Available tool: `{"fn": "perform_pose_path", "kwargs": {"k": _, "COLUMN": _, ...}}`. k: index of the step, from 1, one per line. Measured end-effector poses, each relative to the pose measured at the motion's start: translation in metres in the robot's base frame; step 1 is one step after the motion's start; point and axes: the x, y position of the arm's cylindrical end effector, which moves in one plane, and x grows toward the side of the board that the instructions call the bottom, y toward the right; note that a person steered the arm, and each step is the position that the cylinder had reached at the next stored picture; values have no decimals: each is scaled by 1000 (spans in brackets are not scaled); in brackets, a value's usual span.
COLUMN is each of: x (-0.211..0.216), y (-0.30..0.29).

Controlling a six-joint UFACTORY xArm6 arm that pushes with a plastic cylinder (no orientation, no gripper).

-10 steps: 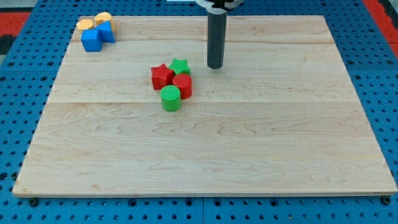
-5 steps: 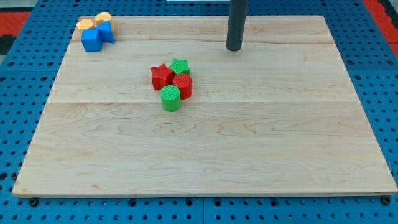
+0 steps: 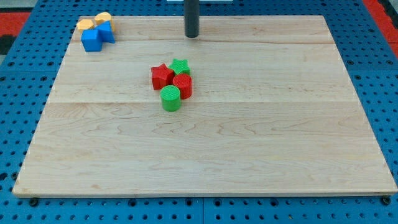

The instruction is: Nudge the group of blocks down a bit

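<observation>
**Rod tip stands above the central cluster, not touching it**

The wooden board (image 3: 249, 155) fills most of the view, pale planks lying on a blue pegboard (image 3: 385, 81) that shows on all sides.

The dark rod (image 3: 191, 15) comes in from the view's top edge, a little left of centre. My tip (image 3: 191, 37) rests near the board's top edge. It sits toward the view's top from the central group of blocks, well apart from them and slightly to the right of their middle. There is no claw on this arm, only the rod, so nothing is open, closed or clamped.

The group of four blocks lies a little left of the board's centre, in its upper half, packed so that neighbours touch. The red star (image 3: 161, 76) is at the group's left. The green star (image 3: 180, 65) is at its top, nearest my tip. The red cylinder (image 3: 183, 85) sits just below the green star and right of the red star. The green cylinder (image 3: 170, 98) is at the group's bottom.

A second cluster sits in the board's top left corner, far from my tip: two blue blocks (image 3: 92, 39) pressed together, with two orange blocks (image 3: 86, 24) touching them on the top side. Their exact shapes are hard to make out.
</observation>
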Motion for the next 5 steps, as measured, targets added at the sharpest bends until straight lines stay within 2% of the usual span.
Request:
{"fn": "perform_pose_path", "kwargs": {"k": 2, "x": 37, "y": -14}}
{"fn": "perform_pose_path", "kwargs": {"k": 4, "x": 54, "y": -18}}
{"fn": "perform_pose_path", "kwargs": {"k": 5, "x": 97, "y": -55}}
